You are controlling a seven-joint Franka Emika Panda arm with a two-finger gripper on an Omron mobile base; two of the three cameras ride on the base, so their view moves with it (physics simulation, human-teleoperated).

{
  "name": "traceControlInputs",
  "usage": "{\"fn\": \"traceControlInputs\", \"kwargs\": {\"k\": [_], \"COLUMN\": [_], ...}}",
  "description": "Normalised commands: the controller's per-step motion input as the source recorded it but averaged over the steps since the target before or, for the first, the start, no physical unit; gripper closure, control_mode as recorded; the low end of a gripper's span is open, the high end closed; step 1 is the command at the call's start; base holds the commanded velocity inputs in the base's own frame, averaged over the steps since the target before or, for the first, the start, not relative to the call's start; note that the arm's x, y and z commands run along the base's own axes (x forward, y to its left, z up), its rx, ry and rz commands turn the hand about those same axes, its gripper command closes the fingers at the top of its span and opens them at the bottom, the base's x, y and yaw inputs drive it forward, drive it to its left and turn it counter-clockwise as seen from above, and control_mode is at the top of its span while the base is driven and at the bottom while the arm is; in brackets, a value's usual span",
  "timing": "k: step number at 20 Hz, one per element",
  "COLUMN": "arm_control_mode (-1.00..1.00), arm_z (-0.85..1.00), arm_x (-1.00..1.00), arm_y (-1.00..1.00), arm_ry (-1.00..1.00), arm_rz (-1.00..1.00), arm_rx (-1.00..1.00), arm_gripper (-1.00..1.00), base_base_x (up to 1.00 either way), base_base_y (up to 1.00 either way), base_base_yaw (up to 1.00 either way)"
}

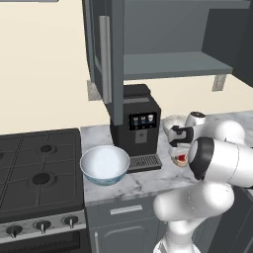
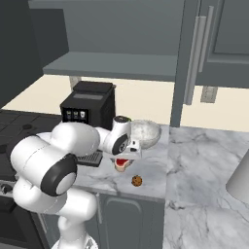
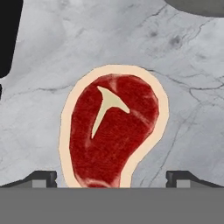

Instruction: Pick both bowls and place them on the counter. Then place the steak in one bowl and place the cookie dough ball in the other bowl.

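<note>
Hand view: steak [image 3: 111, 131] flat on tabletop [image 3: 188, 109], jaws spread wide either side, not touching it. Dough ball [image 2: 136, 181] near steak; blue bowl [image 1: 105, 164] by coffee machine [image 1: 136, 126].

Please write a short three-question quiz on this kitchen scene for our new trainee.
1. True or false: the steak already lies in the grey marbled bowl.
2. What lies on the counter nearest its front edge: A the cookie dough ball, B the wide white bowl, C the coffee machine?
3. How do the jaws of the gripper stand, and what lies between the fingertips?

Key
1. False: it lies flat on the marble.
2. A.
3. Open wide, one fingertip to each side of the steak, neither touching it in the hand view.
</note>
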Motion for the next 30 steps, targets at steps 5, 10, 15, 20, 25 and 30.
{"fn": "traceControlInputs", "kwargs": {"k": [5, 10, 15, 20, 25, 30], "arm_control_mode": [-1.0, -1.0, -1.0, -1.0, -1.0, -1.0], "arm_z": [0.03, -0.02, -0.01, 0.0, -0.06, -0.15], "arm_x": [0.0, 0.0, -0.02, -0.09, 0.07, 0.18], "arm_y": [0.0, 0.0, 0.0, 0.13, 0.08, 0.0], "arm_ry": [0.0, 0.0, 0.0, 0.0, 0.0, 0.0], "arm_rz": [-0.12, -0.11, -0.07, 0.0, 0.0, 0.0], "arm_rx": [0.0, 0.0, 0.0, 0.01, 0.0, 0.0], "arm_gripper": [-1.0, -1.0, -1.0, -1.0, -1.0, -1.0], "base_base_x": [0.0, 0.0, 0.0, 0.0, 0.0, 0.0], "base_base_y": [0.0, 0.0, 0.0, 0.0, 0.0, 0.0], "base_base_yaw": [0.0, 0.0, 0.0, 0.0, 0.0, 0.0]}}
